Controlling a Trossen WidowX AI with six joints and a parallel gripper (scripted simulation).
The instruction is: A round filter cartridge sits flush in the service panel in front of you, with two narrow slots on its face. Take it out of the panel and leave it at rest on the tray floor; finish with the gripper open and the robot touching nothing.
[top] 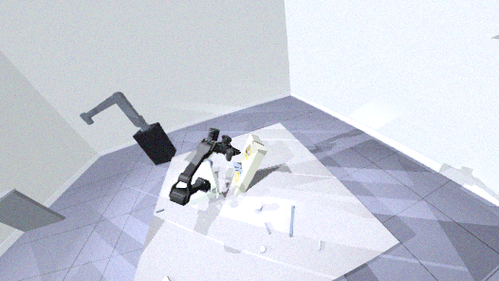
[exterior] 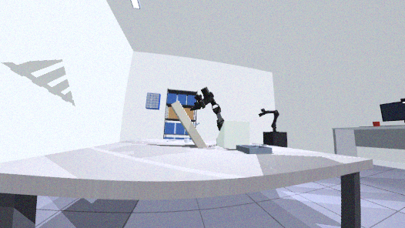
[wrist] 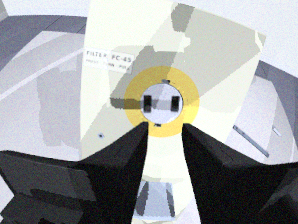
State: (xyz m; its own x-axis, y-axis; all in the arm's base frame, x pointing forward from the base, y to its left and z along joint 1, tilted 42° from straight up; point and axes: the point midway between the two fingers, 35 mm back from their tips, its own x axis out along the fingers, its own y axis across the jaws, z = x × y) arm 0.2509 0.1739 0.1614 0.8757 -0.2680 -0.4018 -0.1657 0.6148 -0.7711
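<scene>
The round, pale filter cartridge (wrist: 161,94) sits in the tilted service panel (top: 255,167) (exterior: 189,124) (wrist: 112,30), inside a yellow ring (wrist: 191,102). Its two dark slots stand upright in the wrist view, left and right of its centre. My gripper (top: 239,152) (exterior: 192,109) (wrist: 165,128) is partly open and empty, in front of the panel's upper part. Its two fingertips appear just below the cartridge in the wrist view; whether they touch the panel cannot be told. A low blue-grey tray (exterior: 254,150) stands on the table; its floor is hidden.
A pale block (exterior: 235,135) stands between panel and tray in the exterior view. A second yellow mark and a bluish part (top: 237,166) (wrist: 156,202) are lower on the panel. A blue-grey bar (top: 291,220) (wrist: 251,141) and small pieces lie on the table.
</scene>
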